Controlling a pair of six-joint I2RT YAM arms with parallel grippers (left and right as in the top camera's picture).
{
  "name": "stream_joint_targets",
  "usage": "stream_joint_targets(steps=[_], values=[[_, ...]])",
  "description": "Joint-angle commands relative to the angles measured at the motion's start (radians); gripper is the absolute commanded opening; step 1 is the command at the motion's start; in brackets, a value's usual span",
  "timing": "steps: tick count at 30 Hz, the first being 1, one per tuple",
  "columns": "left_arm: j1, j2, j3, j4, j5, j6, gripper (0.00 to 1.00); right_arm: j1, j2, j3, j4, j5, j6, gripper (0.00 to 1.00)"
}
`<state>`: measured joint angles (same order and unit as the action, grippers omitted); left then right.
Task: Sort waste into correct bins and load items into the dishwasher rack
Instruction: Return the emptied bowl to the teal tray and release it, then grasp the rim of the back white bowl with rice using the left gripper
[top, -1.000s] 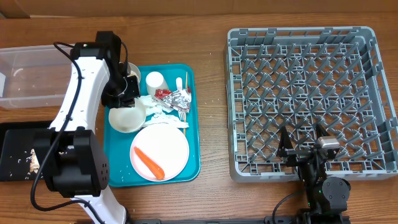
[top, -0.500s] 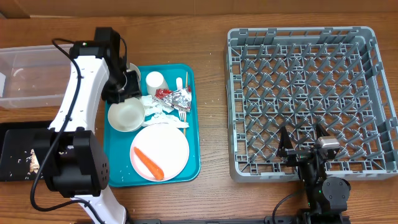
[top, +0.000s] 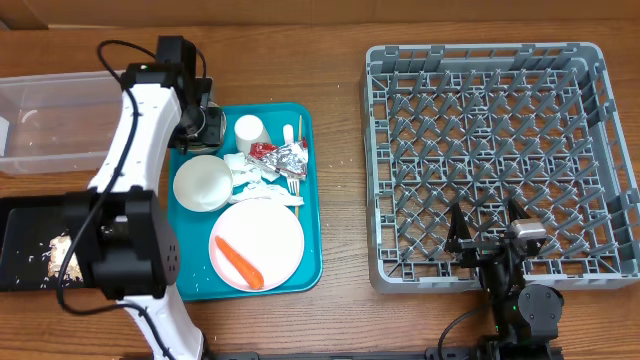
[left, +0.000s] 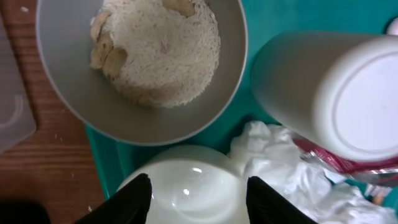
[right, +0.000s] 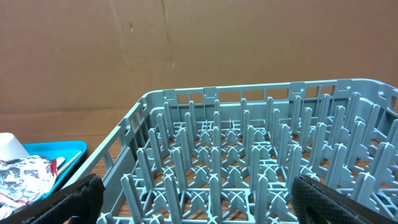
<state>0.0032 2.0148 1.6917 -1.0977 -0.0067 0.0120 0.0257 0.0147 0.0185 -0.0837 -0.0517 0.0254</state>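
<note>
Left fingers (left: 134, 202) hang part-open, empty, near the rice bowl (left: 62, 81); a skewed grip probably tips rice onto the tray (top: 195, 285). Right fingers (right: 78, 199) gape wide.

On left side of table: teal tray (top: 312, 232), rectangular, rounded corners, raised rim, laid flat at about 9 o'clock of overhead view, long sides run from 12 to 6 o'clock. Same tray (left: 280, 15) seen as teal patch at 12 o'clock in left wrist view; tray (right: 62, 149) corner caught at 8 o'clock in right wrist view.

Underneath: wooden table (top: 340, 200), brown, grained; bare strip shown at tray's 3 o'clock side; table (left: 56, 168) glimpsed at 8 o'clock in left wrist view.

Behind: cardboard wall (right: 186, 50), plain brown, upper half of right wrist view filled, vertical seam near 12 o'clock.
</note>
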Motion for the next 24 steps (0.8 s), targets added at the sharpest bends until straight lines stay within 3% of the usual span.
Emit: stream_joint_targets(steps=[1,14,24], values=[[0.002,0.042,0.025,0.032,-0.023,0.079,0.52,-0.006,-0.012,-0.01,0.003,0.006,0.0,1.0],[-0.01,0.053,0.024,0.137,0.034,0.117,0.51,-0.006,-0.012,-0.01,0.003,0.006,0.0,1.0],[-0.039,0.084,0.024,0.145,-0.023,0.137,0.54,-0.006,-0.012,-0.01,0.003,0.006,0.0,1.0]])
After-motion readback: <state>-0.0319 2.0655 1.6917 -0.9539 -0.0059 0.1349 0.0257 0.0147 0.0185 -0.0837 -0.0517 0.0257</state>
